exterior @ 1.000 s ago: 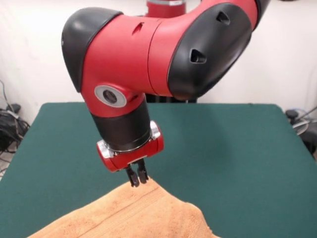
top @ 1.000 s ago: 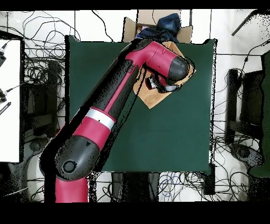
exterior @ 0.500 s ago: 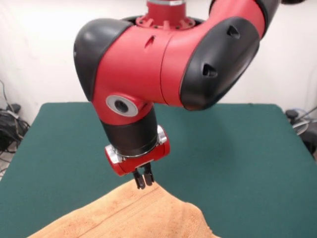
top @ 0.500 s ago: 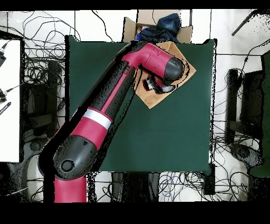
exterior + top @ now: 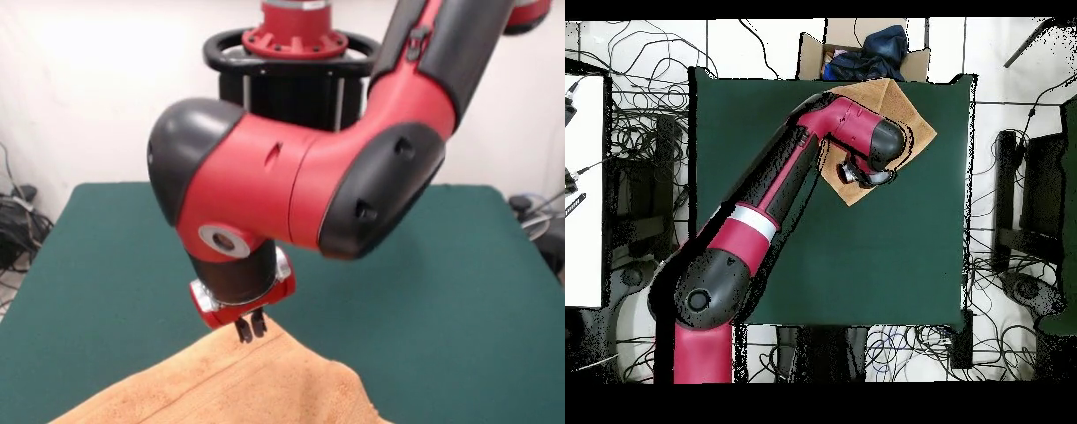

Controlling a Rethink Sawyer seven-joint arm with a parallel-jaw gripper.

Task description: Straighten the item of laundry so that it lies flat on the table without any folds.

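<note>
The peach-orange towel (image 5: 229, 384) lies at the near edge of the green table (image 5: 424, 265), one corner pointing toward the table's middle and a raised fold on its right side. My gripper (image 5: 250, 332) hangs straight down with its tips above that corner. The fingers are shut, and nothing shows between them. In the overhead view the towel (image 5: 910, 115) sits skewed like a diamond near the table's (image 5: 865, 260) far edge. The arm's wrist covers much of it, and the gripper (image 5: 856, 172) is over its lower left part.
A cardboard box (image 5: 808, 50) holding dark blue cloth stands just beyond the table's far edge in the overhead view. Cables lie on the floor all round the table. The bulky red arm (image 5: 300, 194) hangs over the table's middle.
The arm has swung and its wrist has come lower, bringing the gripper tips down toward the towel's corner. The towel's shape looks the same.
</note>
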